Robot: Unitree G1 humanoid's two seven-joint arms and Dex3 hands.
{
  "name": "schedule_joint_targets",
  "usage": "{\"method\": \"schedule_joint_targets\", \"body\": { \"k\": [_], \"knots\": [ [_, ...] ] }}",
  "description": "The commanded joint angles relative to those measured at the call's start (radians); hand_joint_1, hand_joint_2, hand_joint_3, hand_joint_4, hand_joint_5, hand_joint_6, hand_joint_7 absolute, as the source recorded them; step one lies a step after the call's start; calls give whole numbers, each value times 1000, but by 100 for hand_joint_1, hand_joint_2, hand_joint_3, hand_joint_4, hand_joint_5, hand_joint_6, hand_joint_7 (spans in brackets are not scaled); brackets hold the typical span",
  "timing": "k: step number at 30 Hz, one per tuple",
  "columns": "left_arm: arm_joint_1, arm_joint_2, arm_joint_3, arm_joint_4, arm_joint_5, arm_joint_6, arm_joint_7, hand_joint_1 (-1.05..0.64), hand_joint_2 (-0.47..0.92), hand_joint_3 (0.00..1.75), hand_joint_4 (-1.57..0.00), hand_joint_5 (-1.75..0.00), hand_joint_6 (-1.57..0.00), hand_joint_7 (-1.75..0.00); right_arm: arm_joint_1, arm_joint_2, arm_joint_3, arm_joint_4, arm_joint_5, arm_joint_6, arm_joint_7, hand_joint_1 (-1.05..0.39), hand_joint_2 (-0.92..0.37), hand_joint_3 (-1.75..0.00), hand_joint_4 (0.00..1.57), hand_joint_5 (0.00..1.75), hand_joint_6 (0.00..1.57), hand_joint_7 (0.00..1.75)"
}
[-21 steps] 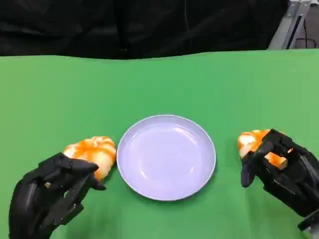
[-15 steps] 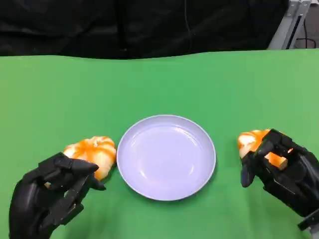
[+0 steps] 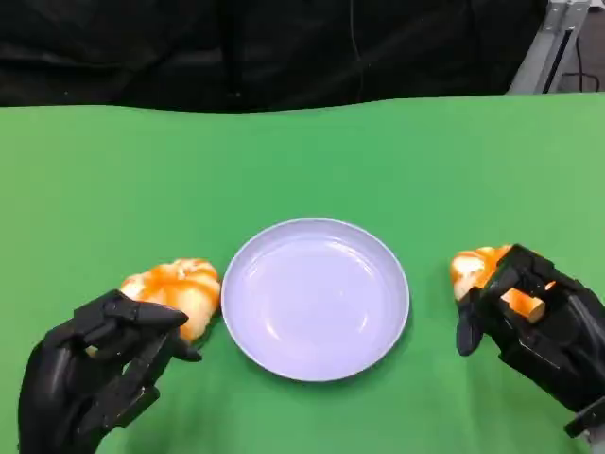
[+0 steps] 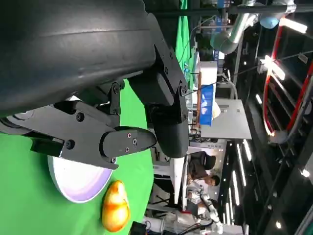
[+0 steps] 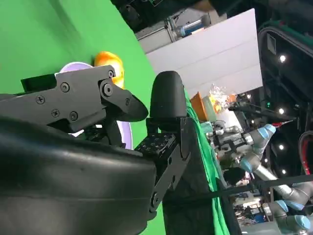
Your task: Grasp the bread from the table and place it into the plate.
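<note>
Risk: right hand [image 3: 534,326] hovers near the right bread [image 3: 473,267], not holding it yet; w/ only a partial wrap, it could slip out on lift or roll off the plate [image 3: 315,299] rim. Left hand [image 3: 99,374] fingers closed, holding nothing, just beside the left bread [image 3: 175,288], could nudge it. Both breads are glossy orange-white rolls on the green tabletop [image 3: 302,161] near its front edge, flanking the plate.

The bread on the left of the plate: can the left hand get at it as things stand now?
Probably yes. The left hand sits right beside that bread with fingers closed, and nothing lies between them. The plate borders the bread's far side, off the hand's path.
</note>
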Motion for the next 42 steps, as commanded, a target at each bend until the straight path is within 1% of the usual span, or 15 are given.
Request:
{"method": "schedule_joint_targets", "body": {
  "k": [1,9,11,12,13,14,15,16,18,19,29,31,33,36,42],
  "knots": [
    [1,5,7,-3,-3,-7,-2,-12,92,46,-67,-142,-90,-77,7,-14,-7,-20,-1,-1,-5,-4,-91,-75,69,175,63,145],
    [1,3,10,-7,-14,3,0,-13,92,45,-67,-140,-90,-76,6,-14,-6,-23,2,4,-3,-3,-89,-77,69,175,63,146],
    [1,-7,14,-16,-35,21,7,-15,92,39,-73,-113,-97,-52,6,-13,-6,-26,3,5,-3,-4,-89,-78,69,175,63,146],
    [1,-11,16,-18,-42,26,10,-15,92,36,-78,-92,-102,-33,7,-13,-6,-27,3,6,-4,-3,-89,-78,69,175,62,146],
    [1,-13,17,-19,-45,29,11,-15,92,35,-81,-83,-105,-25,7,-12,-6,-28,2,6,-5,-3,-89,-78,69,175,62,146],
    [1,-15,18,-19,-46,29,13,-15,92,34,-82,-79,-106,-21,8,-13,-6,-29,2,6,-3,-3,-89,-79,69,175,62,146],
    [2,-17,19,-19,-47,30,14,-18,92,29,-87,-57,-104,-12,8,-13,-6,-30,2,6,-2,-4,-89,-79,69,175,62,147],
    [1,-18,21,-18,-47,30,15,-18,92,27,-91,-45,-103,-7,8,-13,-6,-29,4,6,0,-4,-89,-79,69,175,62,147],
    [1,-18,25,-17,-51,32,13,-20,92,23,-96,-24,-99,-1,8,-14,-6,-29,3,6,0,-4,-89,-80,69,175,62,147],
    [2,-19,26,-17,-55,34,12,-20,92,22,-97,-21,-97,-1,9,-14,-5,-32,1,6,-2,-3,-89,-80,69,175,62,147],
    [6,-14,37,-15,-49,33,8,-26,92,14,-94,-8,-85,0,13,-12,-4,-41,-1,14,-12,-3,-92,-79,70,175,61,148],
    [3,-11,45,1,3,-19,28,-29,92,12,-92,-6,-81,0,16,-12,-3,-49,1,23,-15,-2,-92,-79,70,175,61,148],
    [-11,-2,68,52,126,-158,80,-34,92,11,-89,-3,-73,0,19,-12,-3,-57,3,33,-18,-1,-92,-80,71,175,61,148],
    [-28,17,88,111,273,-288,164,-43,92,10,-83,-1,-65,0,23,-11,-2,-68,5,42,-23,0,-92,-81,72,175,62,148],
    [-43,66,83,170,412,-374,260,-53,92,9,-70,0,-59,0,29,-10,-3,-77,8,51,-21,0,-92,-80,72,175,63,146]
  ]
}}
